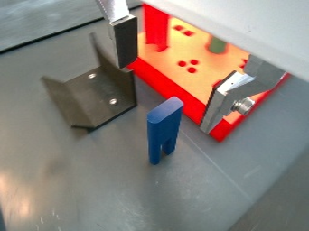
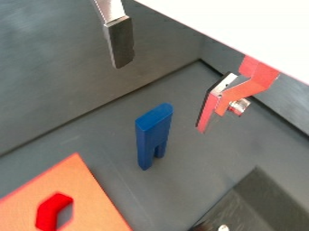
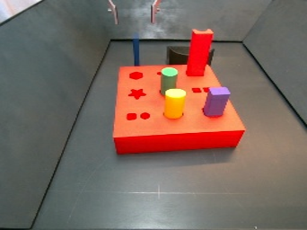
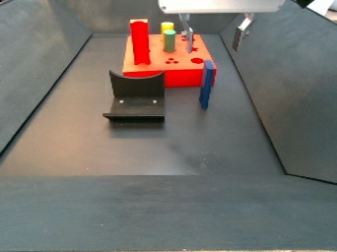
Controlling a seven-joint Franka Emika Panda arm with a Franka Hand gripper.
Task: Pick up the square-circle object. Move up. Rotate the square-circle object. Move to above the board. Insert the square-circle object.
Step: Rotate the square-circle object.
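Where grey floor (image 4: 184, 138) meets walls, gripper (image 4: 219, 31) hovers.

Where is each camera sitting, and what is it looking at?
Wrist view: up on the arm, looking down past the end effector at the square-circle object, fixture and board.
Wrist view: same perch, opposite side; a finger shows.
Side view: looks across the board towards the end effector.
Side view: opposite end, fixture nearest.
All share the blue piece.

square-circle object (image 1: 163, 129): matt blue plastic, smooth
board (image 3: 180, 130): red plastic, smooth, slight sheen
gripper (image 1: 173, 60), above the floor: fingers (image 1: 121, 41) brushed silver metal
fixture (image 1: 93, 93): dark matt metal
floor (image 4: 158, 148): grey, dull
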